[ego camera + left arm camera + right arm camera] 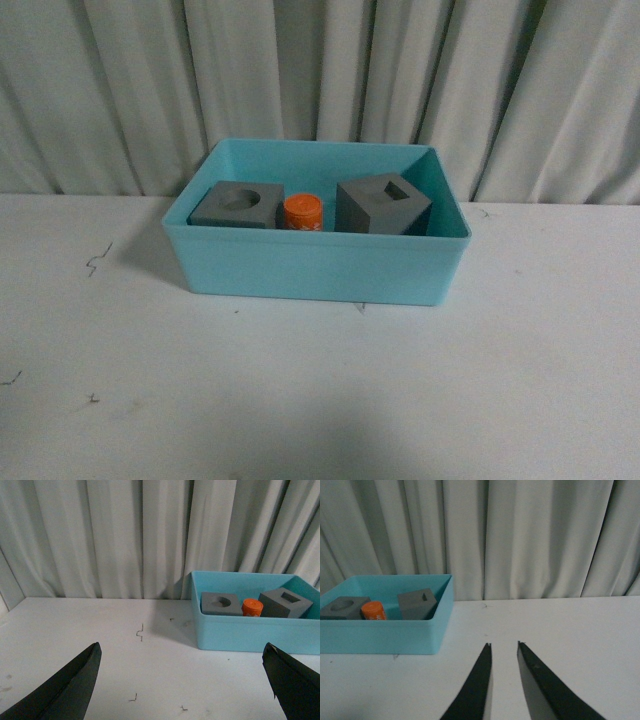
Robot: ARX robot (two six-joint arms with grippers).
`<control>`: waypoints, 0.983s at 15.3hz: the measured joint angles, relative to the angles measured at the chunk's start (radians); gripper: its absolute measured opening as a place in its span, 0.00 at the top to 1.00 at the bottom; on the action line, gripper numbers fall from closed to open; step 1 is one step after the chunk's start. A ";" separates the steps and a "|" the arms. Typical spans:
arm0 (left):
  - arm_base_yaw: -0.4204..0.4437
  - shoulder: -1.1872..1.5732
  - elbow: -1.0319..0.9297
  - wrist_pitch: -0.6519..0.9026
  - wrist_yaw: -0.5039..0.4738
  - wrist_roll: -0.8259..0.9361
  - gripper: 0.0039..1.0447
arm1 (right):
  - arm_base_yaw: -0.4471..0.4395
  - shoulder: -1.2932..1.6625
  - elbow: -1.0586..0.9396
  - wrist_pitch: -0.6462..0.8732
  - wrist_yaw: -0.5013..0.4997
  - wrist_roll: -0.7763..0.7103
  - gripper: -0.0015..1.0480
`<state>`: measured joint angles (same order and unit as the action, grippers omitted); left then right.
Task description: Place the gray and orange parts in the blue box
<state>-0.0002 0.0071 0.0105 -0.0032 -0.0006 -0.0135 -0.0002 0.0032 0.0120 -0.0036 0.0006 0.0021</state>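
Note:
The blue box [320, 265] stands on the white table near the curtain. Inside it sit the gray cube with a round recess [235, 205], the orange cylinder [302, 212] and the gray cube with a rectangular recess [383, 205]. The left wrist view also shows the box [250, 632] with the round-recess cube [220, 603], the cylinder [252, 607] and the other cube [285, 602]. My left gripper [182, 652] is open and empty, well short of the box. My right gripper [504, 644] is slightly open and empty, beside the box [385, 637]. Neither gripper shows in the front view.
A pleated gray-white curtain [320, 80] hangs close behind the box. The white tabletop [320, 400] bears small dark scuff marks [97, 262].

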 joint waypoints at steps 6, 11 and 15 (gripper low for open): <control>0.000 0.000 0.000 0.000 0.000 0.000 0.06 | 0.000 0.000 0.000 0.000 0.000 0.000 0.06; 0.000 0.000 0.000 0.000 0.000 0.000 0.06 | 0.000 0.000 0.000 0.000 0.000 0.000 0.06; 0.000 0.000 0.000 0.000 0.000 0.000 0.06 | 0.000 0.000 0.000 0.000 0.000 0.000 0.06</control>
<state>-0.0002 0.0071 0.0105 -0.0032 -0.0006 -0.0135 -0.0002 0.0032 0.0120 -0.0036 0.0006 0.0025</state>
